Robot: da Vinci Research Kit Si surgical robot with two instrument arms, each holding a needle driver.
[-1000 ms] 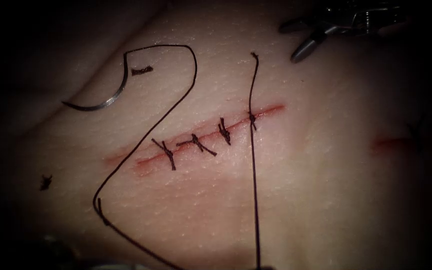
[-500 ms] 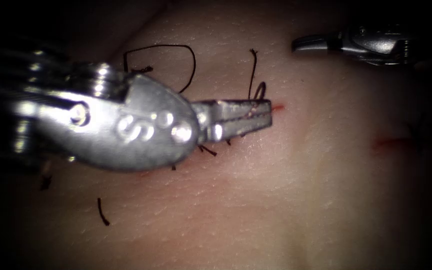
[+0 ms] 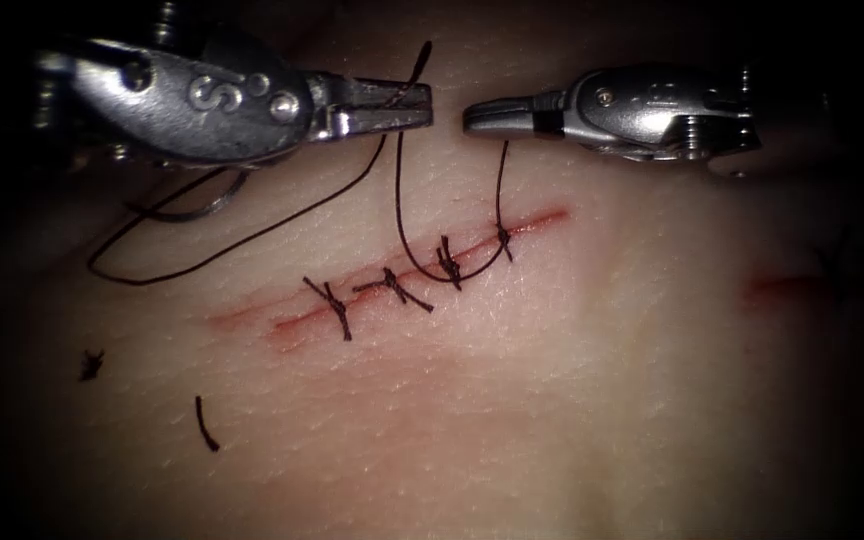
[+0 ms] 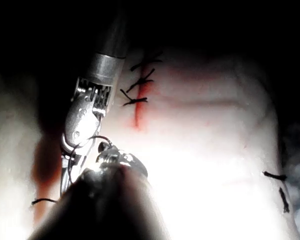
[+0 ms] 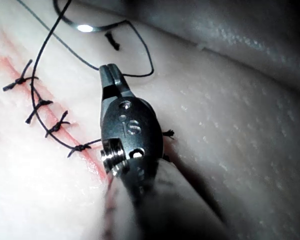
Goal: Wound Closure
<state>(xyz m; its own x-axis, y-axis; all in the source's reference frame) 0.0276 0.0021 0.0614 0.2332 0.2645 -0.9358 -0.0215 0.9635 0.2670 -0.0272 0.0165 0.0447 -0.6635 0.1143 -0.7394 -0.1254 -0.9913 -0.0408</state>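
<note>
My left tool (image 3: 424, 103) hangs over the tissue (image 3: 572, 400) above and left of the cut (image 3: 542, 218), shut on the thread (image 3: 402, 220). From it the thread sags in a loop to the knot at the cut's right-hand stitch (image 3: 503, 238). My right tool (image 3: 472, 117) faces it tip to tip, shut where the short end rises straight from that knot. In the right wrist view my right tool (image 5: 108, 74) is closed. The curved needle (image 3: 202, 210) lies flat on the tissue left of the cut, out of the tissue, held by neither tool and half hidden under the left tool.
Three earlier stitches (image 3: 332, 305) cross the cut left of the knot and show again in the left wrist view (image 4: 140, 82). Cut thread ends (image 3: 92, 365) lie at the lower left. A second red mark (image 3: 782, 290) sits far right.
The left tool came in from the left, closed on the thread near the right-hand stitch and lifted it up. The right tool moved left and down and shut its jaws.
</note>
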